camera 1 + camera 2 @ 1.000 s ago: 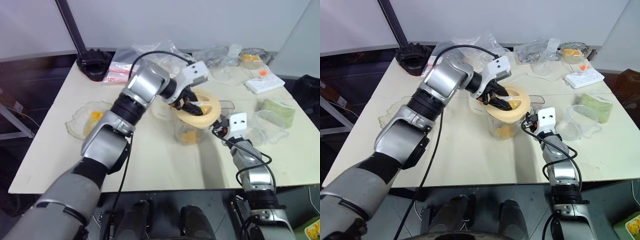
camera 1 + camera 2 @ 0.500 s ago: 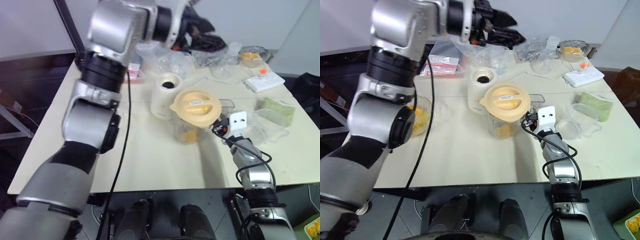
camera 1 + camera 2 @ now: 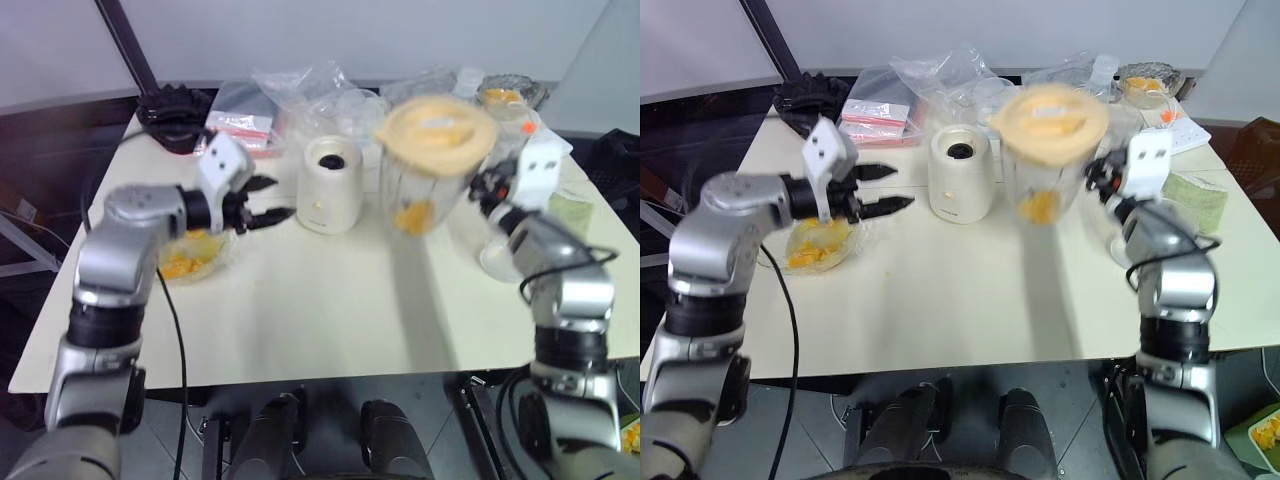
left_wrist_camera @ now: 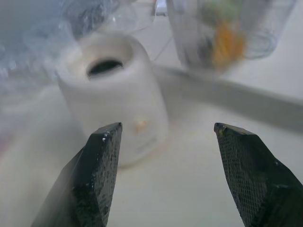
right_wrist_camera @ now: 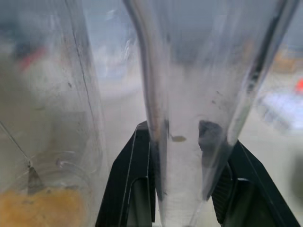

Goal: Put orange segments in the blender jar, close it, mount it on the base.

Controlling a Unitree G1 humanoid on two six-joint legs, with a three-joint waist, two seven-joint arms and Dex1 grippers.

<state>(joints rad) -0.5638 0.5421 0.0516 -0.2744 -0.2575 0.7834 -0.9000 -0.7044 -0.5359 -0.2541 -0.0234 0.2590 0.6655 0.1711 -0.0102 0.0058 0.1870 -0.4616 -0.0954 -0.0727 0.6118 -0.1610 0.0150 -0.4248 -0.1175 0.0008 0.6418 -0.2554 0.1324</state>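
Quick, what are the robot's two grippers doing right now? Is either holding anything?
Left gripper: open, holding nothing, pointing toward the base.
Right gripper: closed on the handle of the blender jar, which is lifted off the table.

A: Clear blender jar [image 3: 1045,170], cream-yellow lid [image 3: 1049,110] on top, yellow-orange orange segments [image 3: 1039,208] glowing through the plastic.

B: Cream-white base [image 3: 961,186], dark round socket in its crown. Pale beige table [image 3: 970,290] underneath.

A: Black fingers on the left gripper [image 3: 878,190], white block behind them, silver-grey arm. Same black and white on the right gripper [image 3: 1102,180].

B: More yellow-orange fruit in the clear glass dish [image 3: 818,246]. Red-and-white packets [image 3: 878,112] further back, pale green sponge [image 3: 1195,198] over by the right edge.
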